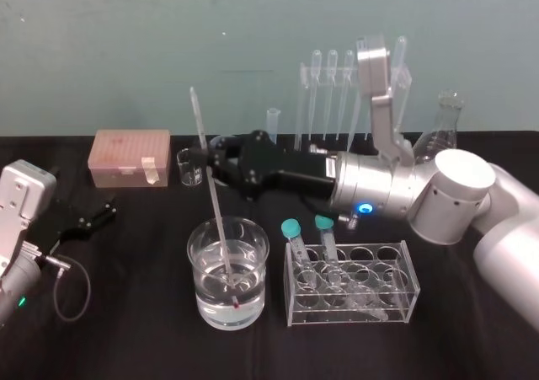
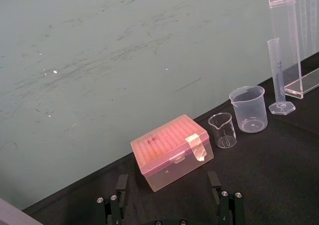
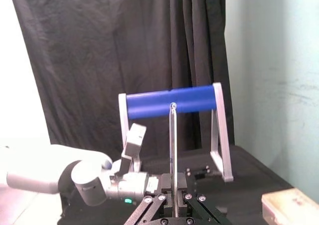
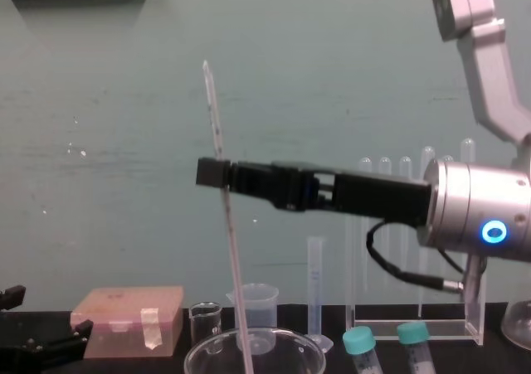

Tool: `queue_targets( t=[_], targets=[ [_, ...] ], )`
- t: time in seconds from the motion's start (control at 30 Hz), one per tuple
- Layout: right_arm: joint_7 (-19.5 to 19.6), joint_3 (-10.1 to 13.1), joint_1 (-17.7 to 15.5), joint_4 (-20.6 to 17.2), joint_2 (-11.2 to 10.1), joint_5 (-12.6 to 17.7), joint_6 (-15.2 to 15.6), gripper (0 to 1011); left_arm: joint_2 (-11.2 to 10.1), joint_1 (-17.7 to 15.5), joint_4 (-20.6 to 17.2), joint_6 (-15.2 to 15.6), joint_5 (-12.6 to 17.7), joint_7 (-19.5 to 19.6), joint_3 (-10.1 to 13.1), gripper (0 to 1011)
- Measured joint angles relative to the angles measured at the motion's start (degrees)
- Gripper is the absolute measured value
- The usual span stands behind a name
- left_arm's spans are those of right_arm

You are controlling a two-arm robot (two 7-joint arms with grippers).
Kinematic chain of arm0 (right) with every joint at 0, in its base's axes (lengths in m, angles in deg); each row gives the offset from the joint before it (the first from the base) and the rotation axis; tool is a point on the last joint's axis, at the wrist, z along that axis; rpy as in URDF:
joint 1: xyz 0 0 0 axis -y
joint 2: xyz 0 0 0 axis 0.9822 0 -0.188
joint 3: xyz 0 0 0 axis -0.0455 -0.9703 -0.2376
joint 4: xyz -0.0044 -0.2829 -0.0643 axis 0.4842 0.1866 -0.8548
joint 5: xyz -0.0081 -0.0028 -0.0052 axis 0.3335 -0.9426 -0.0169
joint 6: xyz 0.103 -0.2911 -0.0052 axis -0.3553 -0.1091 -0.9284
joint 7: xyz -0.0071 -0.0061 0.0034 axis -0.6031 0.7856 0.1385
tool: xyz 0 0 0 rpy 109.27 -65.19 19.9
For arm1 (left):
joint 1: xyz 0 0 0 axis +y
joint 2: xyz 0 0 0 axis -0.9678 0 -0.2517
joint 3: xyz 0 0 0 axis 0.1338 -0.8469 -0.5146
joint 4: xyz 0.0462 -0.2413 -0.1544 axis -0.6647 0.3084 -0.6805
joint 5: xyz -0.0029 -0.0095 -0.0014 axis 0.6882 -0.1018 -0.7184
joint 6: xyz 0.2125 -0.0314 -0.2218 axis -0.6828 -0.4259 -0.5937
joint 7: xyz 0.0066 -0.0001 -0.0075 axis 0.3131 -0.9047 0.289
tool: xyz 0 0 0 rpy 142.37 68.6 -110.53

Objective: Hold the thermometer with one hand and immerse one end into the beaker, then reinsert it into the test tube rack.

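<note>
No legible text, brand or number anywhere. pink tip box (image 2: pixel 172 150): faint dark marks on lid, unreadable. thermometer (image 1: pixel 214 199), graduated cylinder (image 2: pixel 278 75): scale marks too small to read.

beaker (image 1: pixel 253 266) front centre, thermometer (image 1: pixel 216 203) leaning with its lower end in it | holder (image 1: pixel 354 313) with 2 tubes just right of beaker | box (image 1: pixel 130 157) rear left, small beaker (image 1: pixel 189 168) just right of it | test tube rack (image 1: pixel 304 102) rear right, flask (image 1: pixel 446 119) right of it
</note>
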Motion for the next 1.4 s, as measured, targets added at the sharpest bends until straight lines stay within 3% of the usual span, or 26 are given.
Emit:
queue_targets(
  t=[0.17, 0.43, 0.5, 0.7, 0.9, 1.17, 1.4],
  targets=[
    [0.0, 0.9, 1.4, -1.4, -0.4, 0.8, 0.4, 56, 0.0, 0.0, 0.0, 0.0, 0.0, 0.0, 0.0, 1008],
    [1.0, 4.3, 4.9, -5.6, -1.8, 3.4, 0.6, 56, 0.0, 0.0, 0.0, 0.0, 0.0, 0.0, 0.0, 1008],
    [2.8, 6.2, 6.0, -7.3, -2.9, 4.4, 0.5, 56, 0.0, 0.0, 0.0, 0.0, 0.0, 0.0, 0.0, 1008],
    [6.8, 9.2, 5.9, -9.4, -5.8, 4.6, -0.4, 56, 0.0, 0.0, 0.0, 0.0, 0.0, 0.0, 0.0, 1008],
    [11.5, 11.5, 1.8, -11.9, -10.6, 3.9, 0.6, 56, 0.0, 0.0, 0.0, 0.0, 0.0, 0.0, 0.0, 1008],
    [15.6, 14.9, -8.0, -17.9, -17.0, 4.9, 2.1, 56, 0.0, 0.0, 0.0, 0.0, 0.0, 0.0, 0.0, 1008],
    [17.4, 17.2, -13.8, -21.3, -20.0, 5.7, 2.4, 56, 0.0, 0.0, 0.0, 0.0, 0.0, 0.0, 0.0, 1008]
  ],
)
